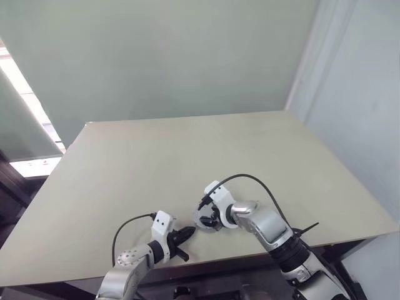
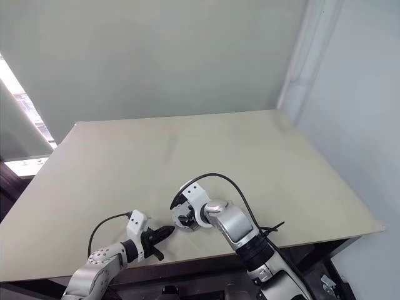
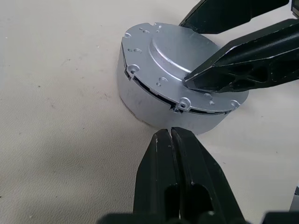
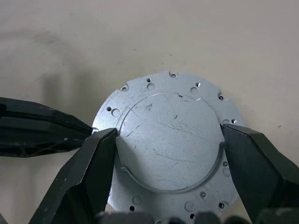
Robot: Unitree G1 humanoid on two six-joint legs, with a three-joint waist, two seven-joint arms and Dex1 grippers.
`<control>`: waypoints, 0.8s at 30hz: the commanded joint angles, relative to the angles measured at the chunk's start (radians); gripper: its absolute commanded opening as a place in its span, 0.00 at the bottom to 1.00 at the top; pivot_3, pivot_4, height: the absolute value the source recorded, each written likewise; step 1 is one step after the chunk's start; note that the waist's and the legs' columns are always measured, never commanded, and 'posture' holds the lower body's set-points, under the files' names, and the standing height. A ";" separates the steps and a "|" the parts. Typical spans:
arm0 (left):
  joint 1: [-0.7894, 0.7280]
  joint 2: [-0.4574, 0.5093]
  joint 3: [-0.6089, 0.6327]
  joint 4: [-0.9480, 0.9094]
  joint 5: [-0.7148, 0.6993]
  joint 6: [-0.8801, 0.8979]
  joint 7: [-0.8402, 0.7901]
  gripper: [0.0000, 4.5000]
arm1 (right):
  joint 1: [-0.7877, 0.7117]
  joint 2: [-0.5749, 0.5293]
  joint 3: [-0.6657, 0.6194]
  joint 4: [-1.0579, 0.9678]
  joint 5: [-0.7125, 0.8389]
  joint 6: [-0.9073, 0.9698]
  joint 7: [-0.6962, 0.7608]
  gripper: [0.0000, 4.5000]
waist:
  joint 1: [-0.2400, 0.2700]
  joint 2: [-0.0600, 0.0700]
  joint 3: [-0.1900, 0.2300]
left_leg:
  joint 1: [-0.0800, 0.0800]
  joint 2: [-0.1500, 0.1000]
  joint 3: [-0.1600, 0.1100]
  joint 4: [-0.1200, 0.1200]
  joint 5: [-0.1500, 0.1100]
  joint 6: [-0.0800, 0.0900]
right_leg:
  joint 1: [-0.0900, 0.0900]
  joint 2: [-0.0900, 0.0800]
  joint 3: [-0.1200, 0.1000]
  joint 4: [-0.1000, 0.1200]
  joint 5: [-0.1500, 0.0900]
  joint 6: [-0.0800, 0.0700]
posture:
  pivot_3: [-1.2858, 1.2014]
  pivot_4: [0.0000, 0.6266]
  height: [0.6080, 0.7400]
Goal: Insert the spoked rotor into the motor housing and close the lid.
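Lid [image 4: 170, 140] sits on motor housing [image 3: 154, 109] on the table [image 1: 187, 156], seam showing between them. Right tool [image 4: 168, 140] spread wide, jaws flanking the lid's raised centre, likely to press or turn it home. Left tool [image 3: 172, 135] fully closed, tips just beside the housing wall, probably bracing it against sliding.

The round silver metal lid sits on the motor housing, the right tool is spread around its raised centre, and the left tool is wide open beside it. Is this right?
Not quite: the left tool is shut, its black fingers pressed together at the housing's side, as the left wrist view shows. The round silver metal lid and spread right tool are as stated.
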 commanded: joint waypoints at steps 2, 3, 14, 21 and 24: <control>-0.011 0.000 0.012 -0.027 -0.005 -0.015 -0.002 0.00 | -0.009 0.008 0.015 0.011 -0.010 0.017 -0.008 0.74 | 0.000 0.000 0.000 | 0.000 0.000 0.000 0.000 0.000 0.000 | 0.000 0.000 0.000 0.000 0.000 0.000 | 0.52 0.00 1.00; -0.012 0.000 0.012 -0.026 -0.005 -0.016 -0.002 0.00 | -0.009 0.008 0.017 0.012 -0.012 0.018 -0.009 0.74 | 0.000 0.000 0.000 | 0.000 0.000 0.000 0.000 0.000 0.000 | 0.000 0.000 0.000 0.000 0.000 0.000 | 0.52 0.00 1.00; -0.019 0.001 0.015 -0.020 -0.004 -0.019 -0.002 0.00 | -0.006 0.024 0.032 0.038 -0.035 0.048 -0.031 0.74 | 0.000 0.000 -0.003 | 0.001 0.000 0.000 0.000 0.000 0.000 | 0.001 0.000 0.000 0.000 0.000 0.000 | 0.52 0.00 1.00; -0.018 0.003 0.016 -0.021 -0.005 -0.018 -0.003 0.00 | -0.010 0.028 0.037 0.057 -0.044 0.050 -0.039 0.74 | -0.003 0.001 -0.004 | 0.005 0.001 0.000 0.000 0.000 0.000 | 0.003 0.000 0.000 0.000 -0.001 -0.002 | 0.52 0.00 1.00; -0.018 0.003 0.016 -0.021 -0.004 -0.019 -0.004 0.00 | -0.011 0.022 0.047 0.061 -0.047 0.050 -0.031 0.74 | -0.004 0.001 -0.004 | 0.009 0.001 0.000 -0.001 0.000 0.000 | 0.007 0.000 0.000 0.000 -0.001 -0.002 | 0.52 0.00 1.00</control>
